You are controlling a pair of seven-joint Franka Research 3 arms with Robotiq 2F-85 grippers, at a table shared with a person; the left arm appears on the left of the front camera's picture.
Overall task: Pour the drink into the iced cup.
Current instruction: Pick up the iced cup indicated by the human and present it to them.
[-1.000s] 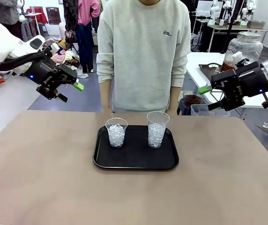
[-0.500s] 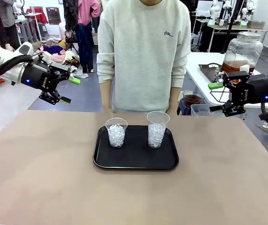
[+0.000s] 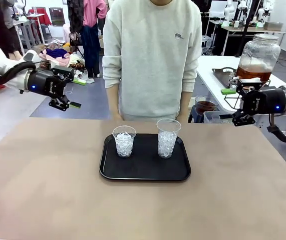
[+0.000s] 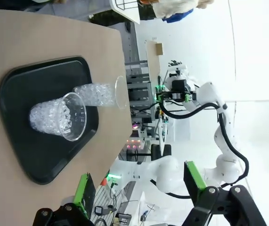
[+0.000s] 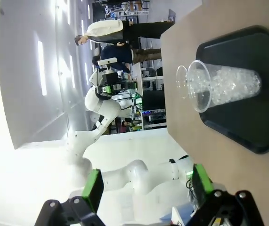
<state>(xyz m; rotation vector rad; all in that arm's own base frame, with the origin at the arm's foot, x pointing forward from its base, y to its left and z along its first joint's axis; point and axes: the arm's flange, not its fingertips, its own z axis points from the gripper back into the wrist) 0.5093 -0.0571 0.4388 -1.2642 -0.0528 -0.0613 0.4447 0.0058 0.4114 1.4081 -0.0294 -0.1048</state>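
Two clear cups of ice stand on a black tray at the table's middle: a shorter cup on the left, a taller cup on the right. The amber drink sits in a large glass jar on a side table at the back right. My left gripper hangs open in the air beyond the table's far left corner. My right gripper is open too, past the far right corner, in front of the jar. The left wrist view shows both cups on the tray; the right wrist view shows the taller cup.
A person in a pale sweatshirt stands close behind the far edge, arms down. A small cup of dark brown liquid sits beside the white side table. Bare tabletop surrounds the tray.
Both grippers have stayed about where they were. Both stay open. The cups have not moved.
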